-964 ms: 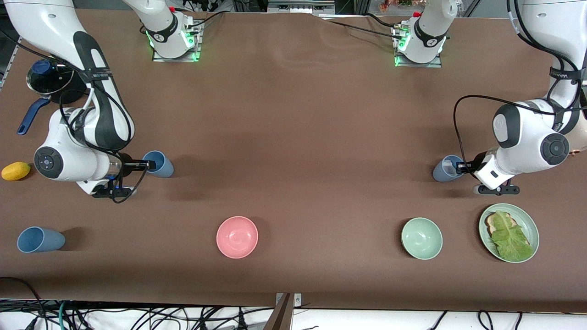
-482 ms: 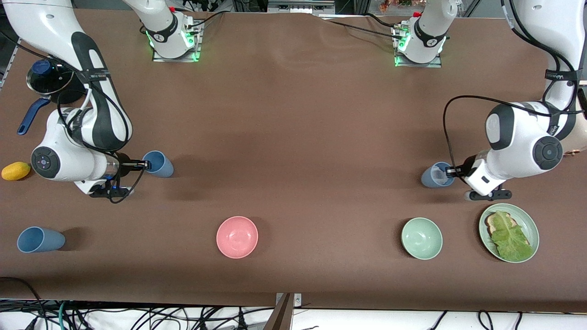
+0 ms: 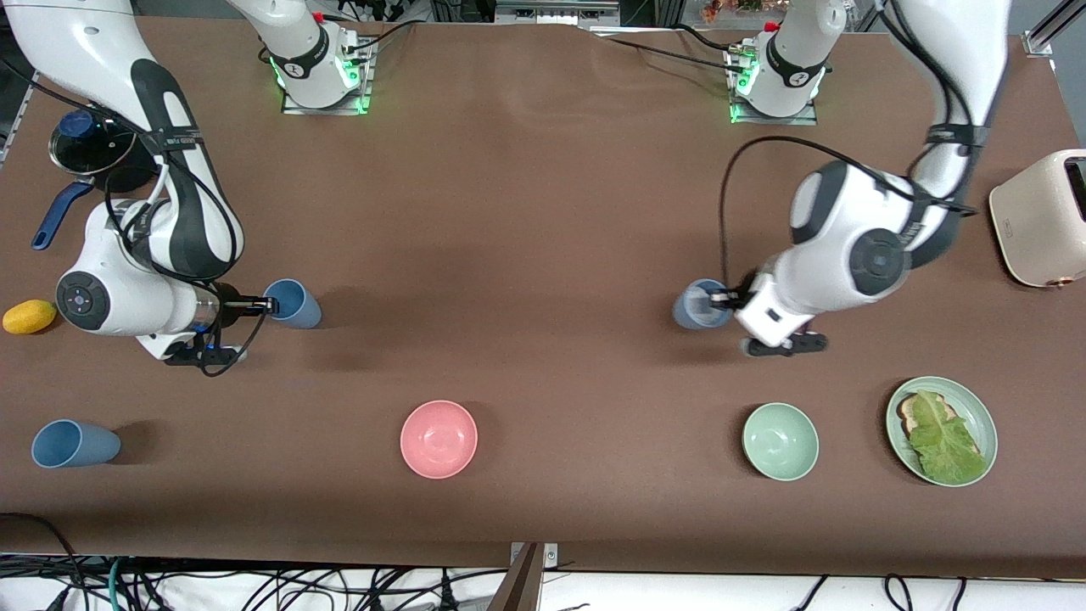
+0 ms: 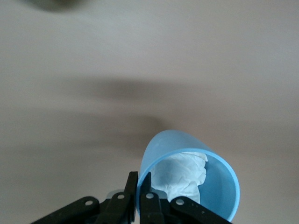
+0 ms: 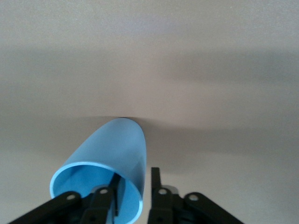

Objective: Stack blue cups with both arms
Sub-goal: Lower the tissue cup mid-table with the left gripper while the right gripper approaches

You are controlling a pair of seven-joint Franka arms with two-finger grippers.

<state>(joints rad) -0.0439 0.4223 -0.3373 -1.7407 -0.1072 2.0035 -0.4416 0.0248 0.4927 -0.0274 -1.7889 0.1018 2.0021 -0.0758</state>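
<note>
Front view: between the two cups at the grippers only bare tabletop (image 3: 526,255) is seen. A grey-blue cup (image 3: 701,304), white paper inside, is pinched at its rim by the left gripper (image 3: 719,299) jaws. A sky-blue cup (image 3: 293,303) has its rim between the still open right gripper (image 3: 259,305) jaws. A third cup (image 3: 75,444) is lying apart.

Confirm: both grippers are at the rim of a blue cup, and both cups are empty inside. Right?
Not quite. The left gripper pinches a cup rim, the right gripper's jaws are still open around another, and the right arm's cup is empty. But the left arm's cup is not: the left wrist view shows crumpled white paper inside it.
</note>
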